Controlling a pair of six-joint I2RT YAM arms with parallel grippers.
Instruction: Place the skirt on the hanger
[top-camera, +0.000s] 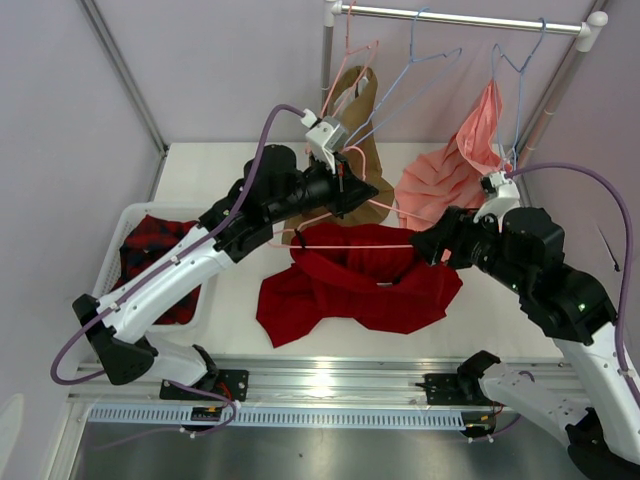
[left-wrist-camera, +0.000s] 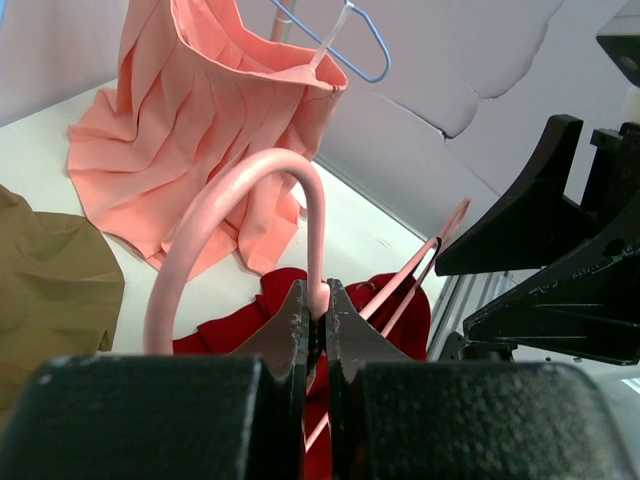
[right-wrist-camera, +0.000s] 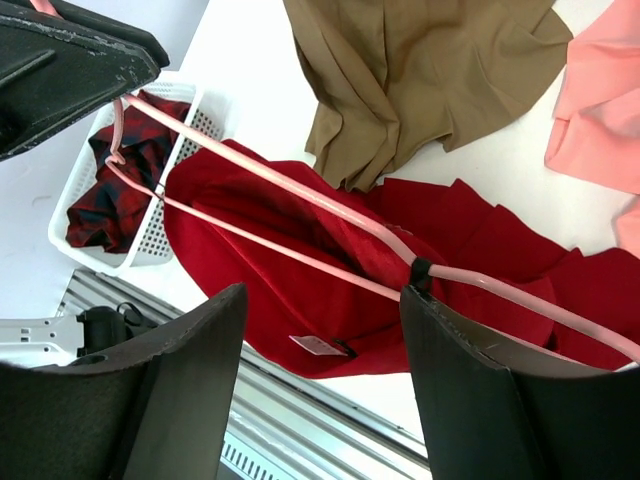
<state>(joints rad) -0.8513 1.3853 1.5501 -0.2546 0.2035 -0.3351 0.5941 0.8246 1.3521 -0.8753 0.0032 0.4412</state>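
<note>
**Pale-pink wire hanger (top-camera: 350, 246) held by its hook above the deep-red skirt (top-camera: 350, 290) on the worktop (top-camera: 215, 165).**
The hanger's long bar runs left to right across the skirt's far part. Its hook points up and away toward the rail (top-camera: 460, 18) and is pinched between the fully closed left fingers (left-wrist-camera: 285, 335). The skirt lies crumpled between the two arms, its long axis also left to right. A tan skirt (top-camera: 362, 110) and a salmon-pink skirt (top-camera: 450, 175) hang close behind. A white basket (right-wrist-camera: 150, 245) holding a plaid garment (right-wrist-camera: 125, 190) stands to the left. The right fingers (right-wrist-camera: 470, 380) are spread wide and hold nothing. The hanger's black clip (right-wrist-camera: 420, 270) sits just beside one fingertip; whether they touch cannot be told.
</note>
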